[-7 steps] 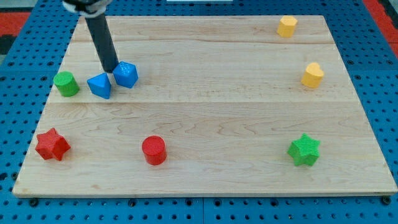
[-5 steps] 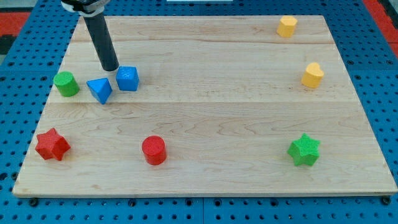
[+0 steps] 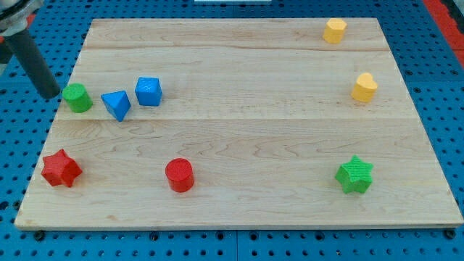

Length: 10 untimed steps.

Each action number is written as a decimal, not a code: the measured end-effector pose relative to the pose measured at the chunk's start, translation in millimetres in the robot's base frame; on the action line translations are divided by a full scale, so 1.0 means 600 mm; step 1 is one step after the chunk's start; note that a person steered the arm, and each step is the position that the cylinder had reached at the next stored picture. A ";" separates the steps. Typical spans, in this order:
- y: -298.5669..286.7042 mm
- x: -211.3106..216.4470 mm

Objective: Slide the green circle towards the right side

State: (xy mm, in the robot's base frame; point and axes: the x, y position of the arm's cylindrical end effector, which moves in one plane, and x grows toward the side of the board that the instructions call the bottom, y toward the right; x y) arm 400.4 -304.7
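Pale wooden board surface (image 3: 239,145) sits on a blue pegboard bench. No pincer on this rig, so no spread or pressed state to record; my tip (image 3: 52,95) rests just left of the small green plastic cylinder, the green circle (image 3: 77,97), at the board's left edge, possibly touching it, though contact is too fine to confirm.

Just right of the green circle lie a blue triangular block (image 3: 117,104) and a blue faceted block (image 3: 148,90).

Handling judgement: the green circle looks light, rigid and smooth-based, and should slide easily. Its round wall may roll off the tip, so push squarely through the centre of its left face. The blue blocks stand in the rightward path.
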 end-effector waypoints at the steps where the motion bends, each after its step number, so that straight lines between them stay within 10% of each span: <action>1: 0.000 0.026; 10: 0.041 0.042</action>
State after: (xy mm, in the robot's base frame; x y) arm 425.8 -280.3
